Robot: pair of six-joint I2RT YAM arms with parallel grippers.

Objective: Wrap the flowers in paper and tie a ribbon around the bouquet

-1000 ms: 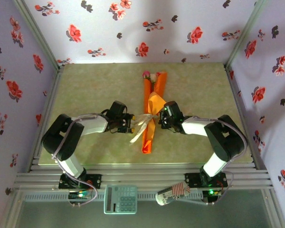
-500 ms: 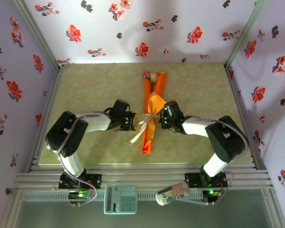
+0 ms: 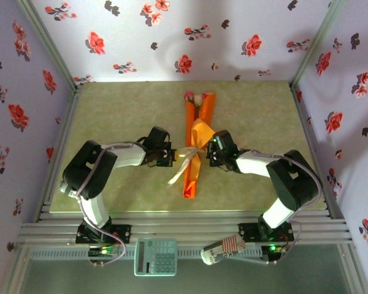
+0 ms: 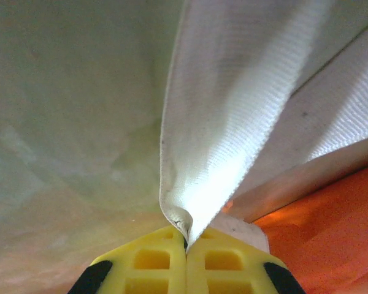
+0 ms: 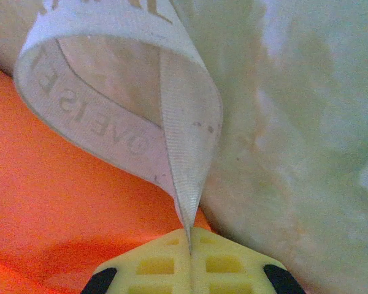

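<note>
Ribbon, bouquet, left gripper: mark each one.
ribbon (image 4: 233, 122), left wrist view, on the woven band above the pinch.
bouquet (image 3: 192, 184), top external view, on its orange narrow end.
left gripper (image 4: 186, 240), left wrist view, where the yellow tips meet on the ribbon.

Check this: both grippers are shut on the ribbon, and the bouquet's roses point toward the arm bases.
One thing is wrong: the roses lie at the far end of the bouquet, toward the back wall, as the top external view shows. The left gripper and right gripper are indeed each shut on the ribbon.
</note>
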